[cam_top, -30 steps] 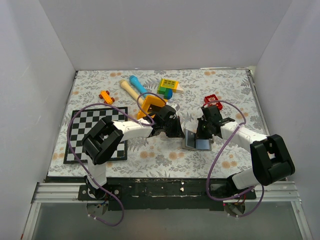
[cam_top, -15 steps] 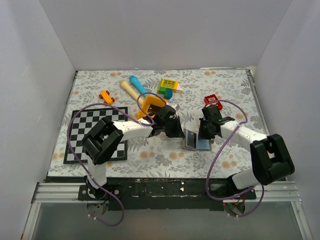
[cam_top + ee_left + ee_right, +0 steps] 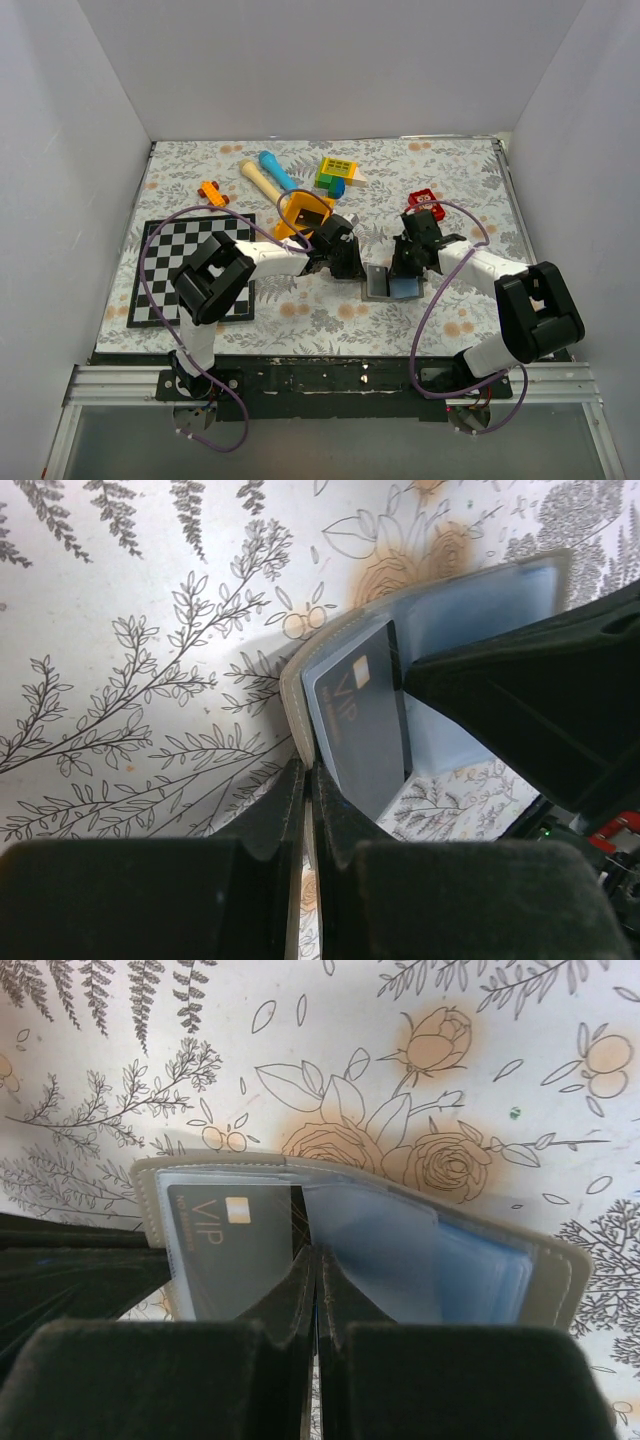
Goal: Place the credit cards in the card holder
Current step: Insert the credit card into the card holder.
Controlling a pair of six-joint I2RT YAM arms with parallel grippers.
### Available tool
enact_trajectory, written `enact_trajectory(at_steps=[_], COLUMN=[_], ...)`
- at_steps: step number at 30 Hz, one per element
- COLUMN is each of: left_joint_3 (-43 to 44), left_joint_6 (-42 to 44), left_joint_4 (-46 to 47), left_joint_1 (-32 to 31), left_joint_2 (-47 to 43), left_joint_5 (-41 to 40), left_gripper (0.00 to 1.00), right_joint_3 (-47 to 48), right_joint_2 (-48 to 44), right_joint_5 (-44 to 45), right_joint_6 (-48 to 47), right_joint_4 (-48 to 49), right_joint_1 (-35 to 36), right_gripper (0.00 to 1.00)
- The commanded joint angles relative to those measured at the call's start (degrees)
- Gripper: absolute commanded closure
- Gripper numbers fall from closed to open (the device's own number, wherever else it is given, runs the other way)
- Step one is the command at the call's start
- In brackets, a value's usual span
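On table [image 3: 300, 312], front centre: holder [image 3: 392, 285], open.
Left gripper [image 3: 308, 780]: jaws clamped on holder's left flap edge.
Right gripper [image 3: 316, 1260]: jaws together at card's edge; grip unclear.
Card [image 3: 228, 1232]: black, in holder's left pocket.

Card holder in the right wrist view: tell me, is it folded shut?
No, the card holder is open, with its pale bluish pockets and a black card marked VIP showing inside.

Floral desk [image 3: 450, 170]: checkerboard [image 3: 165, 250] left; orange toy [image 3: 212, 192], cream stick [image 3: 258, 178], blue stick [image 3: 275, 168], green-yellow block [image 3: 336, 173] rear; orange tray [image 3: 300, 212] centre; red block [image 3: 424, 202] right.
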Motion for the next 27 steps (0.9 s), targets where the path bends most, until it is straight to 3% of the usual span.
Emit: enact_trajectory(at_steps=[1,10,27], left_joint_3=[0.75,0.58,0.05], left_joint_6=[0.50,0.77,0.77], left_joint_4=[-0.16,-0.16,-0.07], left_joint_1=[-0.38,-0.29,-0.38], left_joint_2=[0.29,0.29,0.11], left_joint_5=[0.26,-0.01,-0.36], left_gripper=[1.00,1.00,1.00], right_joint_3=[-0.92,-1.10,-1.10], right_joint_2=[0.48,0.92,-2.68], right_joint_5=[-3.34,-5.71,0.53], right_joint_6=[0.23,0.49,0.14], right_joint_4=[3.48,4.63,-2.49], right_joint_1=[0.38,0.38,0.38], right_gripper=[0.99,0.99,0.99])
